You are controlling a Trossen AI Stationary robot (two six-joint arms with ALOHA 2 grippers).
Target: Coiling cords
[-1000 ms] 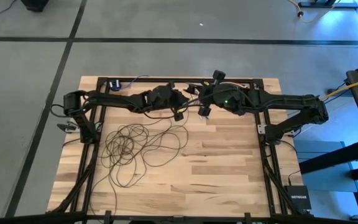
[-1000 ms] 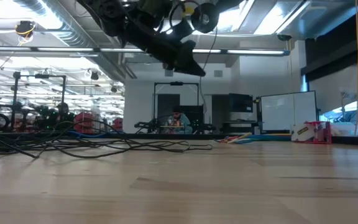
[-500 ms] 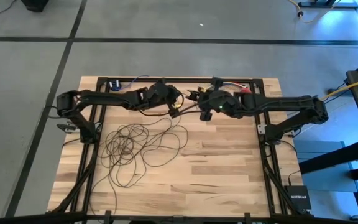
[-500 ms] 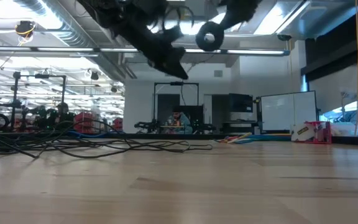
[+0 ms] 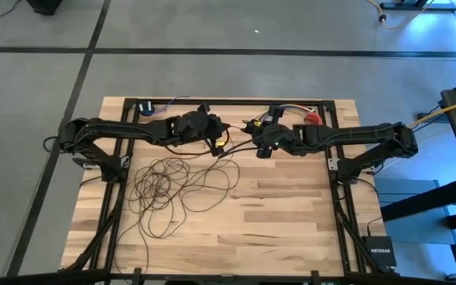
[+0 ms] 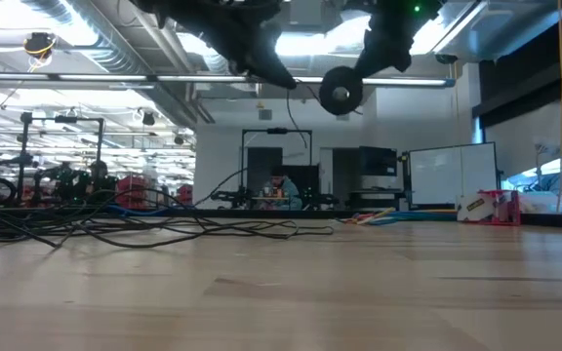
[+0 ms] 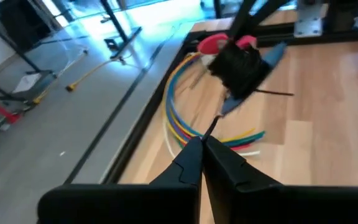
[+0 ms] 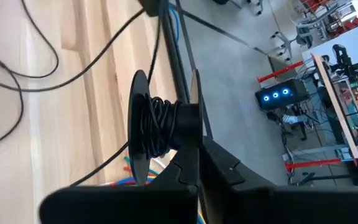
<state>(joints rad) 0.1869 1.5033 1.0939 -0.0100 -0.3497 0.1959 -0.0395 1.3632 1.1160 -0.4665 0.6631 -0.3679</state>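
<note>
cords [image 5: 172, 186] sprawl on wooden table [image 5: 291, 214]; workshop, seemingly, behind.

In the low view both arms are cut off by the top edge, so only the dark undersides and a round spool [image 6: 339, 91] show. From above, the left gripper [image 5: 221, 147] and right gripper [image 5: 261, 147] are too small to make out what they pinch. In the left wrist view a black shape [image 7: 240, 67] is blurred, hiding part of the coloured wires [image 7: 185, 121].
</note>
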